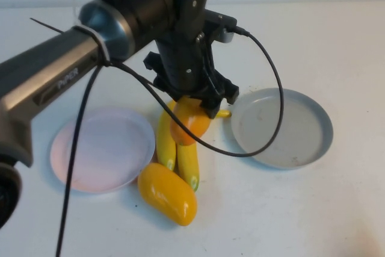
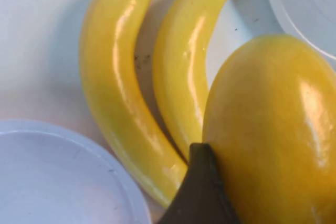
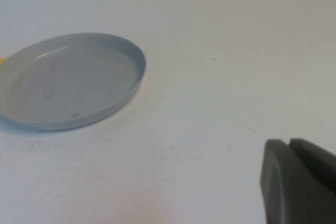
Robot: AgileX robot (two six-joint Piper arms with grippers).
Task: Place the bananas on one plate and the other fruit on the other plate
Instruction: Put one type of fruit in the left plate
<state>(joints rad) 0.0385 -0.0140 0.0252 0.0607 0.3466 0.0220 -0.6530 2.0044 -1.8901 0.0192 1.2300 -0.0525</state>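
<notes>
The left gripper (image 1: pixel 195 109) is clamping the plump, glossy orange mango-like fruit (image 1: pixel 189 121) across its slippery, rigid-looking middle; slim yellow bananas (image 1: pixel 166 139) are lying beneath. The right gripper (image 3: pixel 299 182) is sitting closed, empty.

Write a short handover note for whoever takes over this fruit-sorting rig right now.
Left tool: over the middle of the table, closed on the orange fruit, which sits over the two bananas.
Right tool: shut, holding nothing, parked on the far side of the grey plate from the fruit.
Yellow fruit: on the table beside the pink plate.
Done: nothing plated; both plates bare.
Left: bananas to one plate, both oval fruits to the other.
</notes>
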